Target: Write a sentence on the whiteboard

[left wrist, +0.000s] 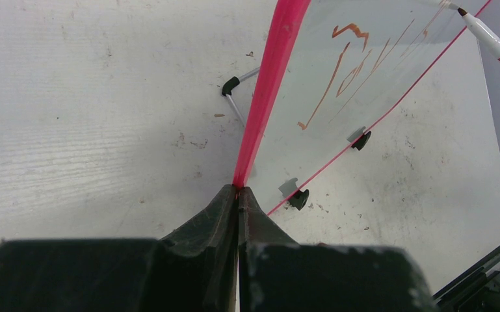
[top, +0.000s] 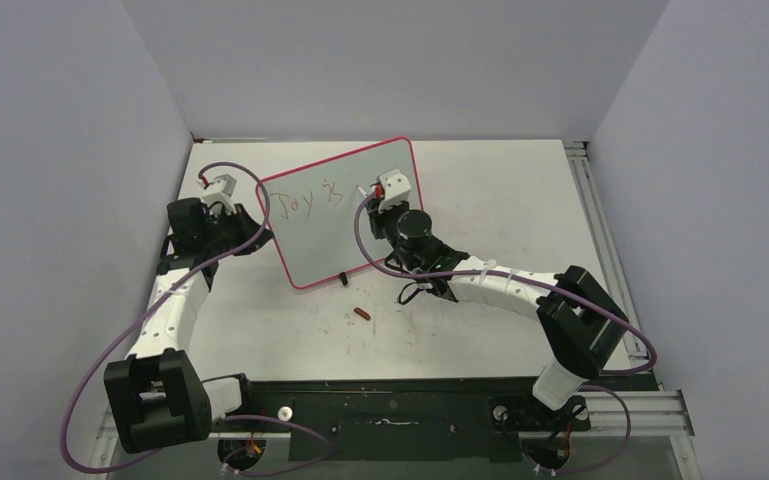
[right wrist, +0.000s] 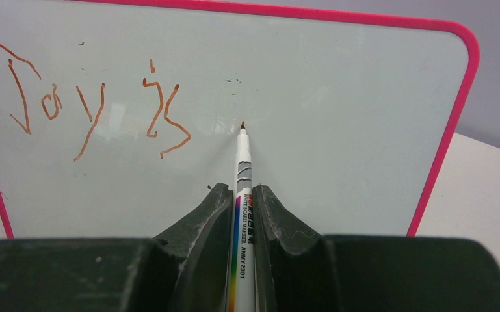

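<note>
The whiteboard [top: 332, 245], white with a thin pink-red frame, stands at the back middle of the table. My left gripper [top: 263, 228] is shut on the frame of its left edge [left wrist: 238, 190]. The sentence [top: 305, 197] reads "Joy is" in reddish-brown strokes [right wrist: 91, 104]. My right gripper [top: 380, 195] is shut on a white marker [right wrist: 243, 195]. The marker's tip is at the board's face just right of "is". The same marker [left wrist: 487, 36] shows at the top right of the left wrist view.
A small reddish-brown cap [top: 362, 315] lies on the scuffed tabletop in front of the board. Two black feet [left wrist: 297, 198] and a wire stand [left wrist: 234, 91] prop the board. A metal rail [top: 600, 230] runs along the table's right edge.
</note>
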Controlling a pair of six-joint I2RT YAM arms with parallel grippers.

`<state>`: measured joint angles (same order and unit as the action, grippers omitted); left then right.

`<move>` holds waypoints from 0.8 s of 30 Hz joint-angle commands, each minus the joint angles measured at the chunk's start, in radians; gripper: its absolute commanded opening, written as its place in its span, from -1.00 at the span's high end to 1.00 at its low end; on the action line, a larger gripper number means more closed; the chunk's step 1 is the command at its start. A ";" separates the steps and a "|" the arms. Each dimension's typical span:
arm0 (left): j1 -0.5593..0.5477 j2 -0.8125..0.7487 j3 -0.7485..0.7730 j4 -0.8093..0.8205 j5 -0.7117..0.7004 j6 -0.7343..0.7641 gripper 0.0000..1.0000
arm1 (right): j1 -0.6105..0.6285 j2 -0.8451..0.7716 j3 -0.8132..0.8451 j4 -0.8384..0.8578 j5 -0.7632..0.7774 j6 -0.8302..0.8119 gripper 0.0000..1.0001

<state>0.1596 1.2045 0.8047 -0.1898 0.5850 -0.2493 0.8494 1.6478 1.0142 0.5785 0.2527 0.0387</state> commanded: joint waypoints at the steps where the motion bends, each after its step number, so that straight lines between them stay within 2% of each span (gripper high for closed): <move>1: -0.011 -0.011 0.033 0.009 0.027 0.010 1.00 | -0.009 0.004 0.037 0.043 -0.013 0.005 0.89; 24: -0.012 -0.016 0.032 0.013 0.032 0.007 1.00 | 0.023 -0.008 -0.013 0.002 -0.019 0.010 0.89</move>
<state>0.1596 1.2045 0.8047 -0.1902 0.5842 -0.2497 0.8635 1.6478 1.0138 0.5705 0.2382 0.0387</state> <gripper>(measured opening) 0.006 0.151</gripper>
